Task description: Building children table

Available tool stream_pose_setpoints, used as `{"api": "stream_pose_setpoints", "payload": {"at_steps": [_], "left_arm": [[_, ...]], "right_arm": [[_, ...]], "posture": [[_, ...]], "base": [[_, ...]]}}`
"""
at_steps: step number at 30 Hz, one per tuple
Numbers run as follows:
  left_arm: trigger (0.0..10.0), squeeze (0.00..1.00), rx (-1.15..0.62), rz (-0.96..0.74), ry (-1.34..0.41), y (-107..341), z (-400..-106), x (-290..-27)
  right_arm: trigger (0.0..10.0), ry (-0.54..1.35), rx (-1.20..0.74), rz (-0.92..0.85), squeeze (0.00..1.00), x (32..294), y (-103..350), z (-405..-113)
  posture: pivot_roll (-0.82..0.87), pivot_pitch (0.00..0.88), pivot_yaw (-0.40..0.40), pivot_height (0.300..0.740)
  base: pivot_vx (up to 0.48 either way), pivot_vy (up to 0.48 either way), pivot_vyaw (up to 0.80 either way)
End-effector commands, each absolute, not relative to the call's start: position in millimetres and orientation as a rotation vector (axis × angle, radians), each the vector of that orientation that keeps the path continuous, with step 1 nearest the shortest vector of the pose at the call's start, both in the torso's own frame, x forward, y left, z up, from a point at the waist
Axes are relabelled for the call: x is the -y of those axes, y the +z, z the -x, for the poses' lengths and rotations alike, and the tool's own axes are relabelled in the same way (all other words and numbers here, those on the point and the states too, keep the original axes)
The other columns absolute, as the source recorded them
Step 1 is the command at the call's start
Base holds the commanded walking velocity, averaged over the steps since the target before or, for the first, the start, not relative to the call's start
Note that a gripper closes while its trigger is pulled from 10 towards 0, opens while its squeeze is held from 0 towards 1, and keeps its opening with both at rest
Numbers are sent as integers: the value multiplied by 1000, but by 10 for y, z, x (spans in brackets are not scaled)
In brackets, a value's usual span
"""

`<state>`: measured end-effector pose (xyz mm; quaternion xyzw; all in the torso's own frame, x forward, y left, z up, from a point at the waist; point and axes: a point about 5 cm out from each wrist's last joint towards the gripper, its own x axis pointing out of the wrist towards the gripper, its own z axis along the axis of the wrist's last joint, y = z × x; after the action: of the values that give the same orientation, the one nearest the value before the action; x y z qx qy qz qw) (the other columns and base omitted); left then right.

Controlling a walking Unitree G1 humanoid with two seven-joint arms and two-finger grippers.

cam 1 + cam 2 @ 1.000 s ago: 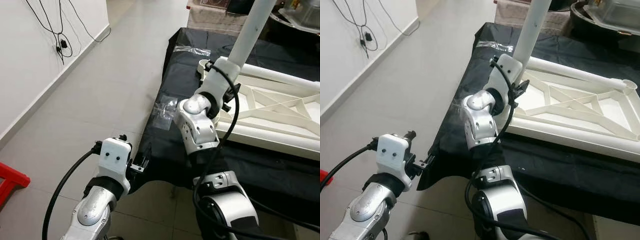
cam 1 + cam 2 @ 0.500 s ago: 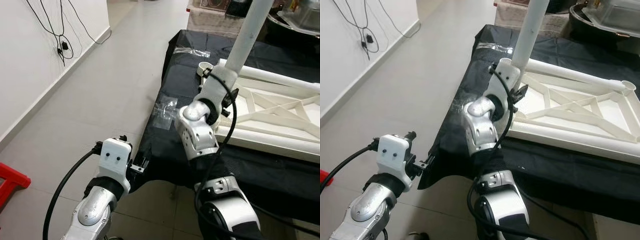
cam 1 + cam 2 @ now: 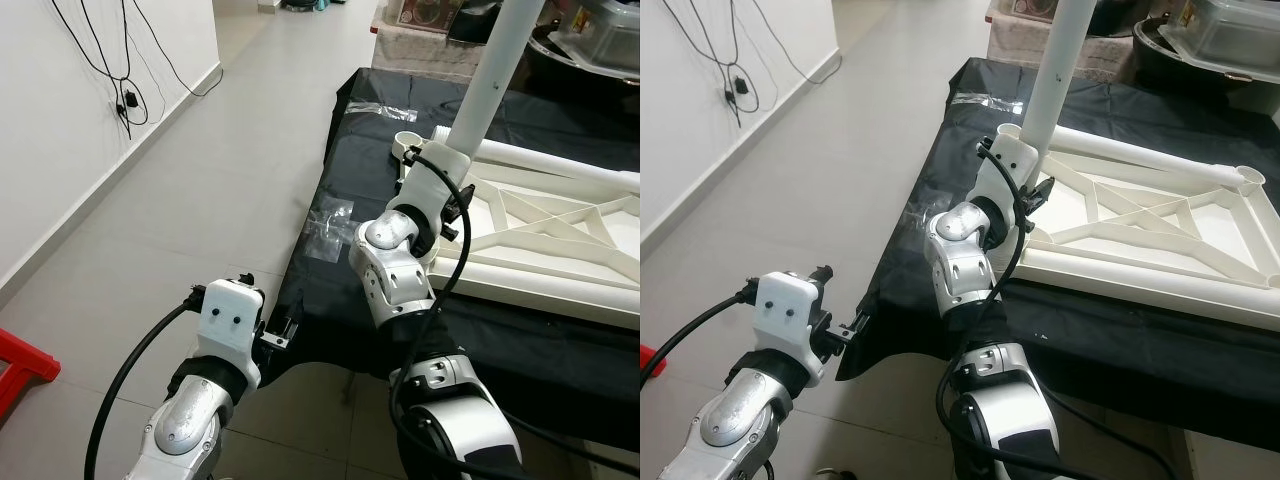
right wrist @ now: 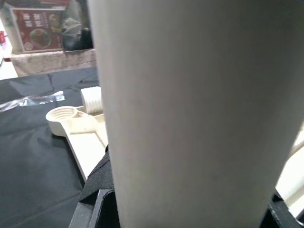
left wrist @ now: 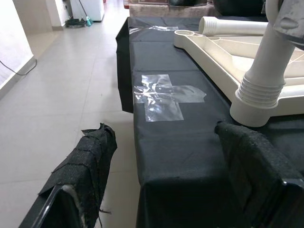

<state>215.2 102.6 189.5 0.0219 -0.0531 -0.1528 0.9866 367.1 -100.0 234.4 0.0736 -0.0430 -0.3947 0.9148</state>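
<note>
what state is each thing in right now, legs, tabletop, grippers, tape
upright table leg: standing in a corner socket, gripped
second table leg: lying on its side
table top frame: upside down on the black cloth
right gripper: shut on the upright leg
left gripper: open, empty
clear tape: stuck flat

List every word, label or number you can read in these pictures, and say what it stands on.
Nothing can be read.
Red poster behind the black-covered table: it carries print and food pictures, too blurred to read.
Box at the far end: a printed label, too small to read.
</note>
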Motion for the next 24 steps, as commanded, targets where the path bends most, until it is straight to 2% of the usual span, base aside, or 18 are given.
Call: {"api": "stream_pose_setpoints", "payload": {"at_steps": [1, 21, 22, 24], "left_arm": [[10000, 0, 93, -47, -321, 1882, -2125, -1022], [10000, 0, 89, -50, -327, 1868, -2129, -1011], [10000, 0, 88, -50, -327, 1866, -2127, -1010], [10000, 0, 88, -49, -327, 1864, -2126, -1010]], "right_arm": [[10000, -826, -192, -205, 0, 887, 1772, -3558], [10000, -789, -145, -216, 0, 834, 1867, -3595], [10000, -787, -139, -214, 1000, 834, 1872, -3593], [10000, -786, -136, -214, 1000, 834, 1874, -3592]], "posture": [[164, 184, -51, 740], [160, 180, -51, 740], [160, 179, -52, 740], [160, 179, -52, 740]], "base": [[0, 0, 0], [0, 0, 0], [0, 0, 0], [0, 0, 0]]}}
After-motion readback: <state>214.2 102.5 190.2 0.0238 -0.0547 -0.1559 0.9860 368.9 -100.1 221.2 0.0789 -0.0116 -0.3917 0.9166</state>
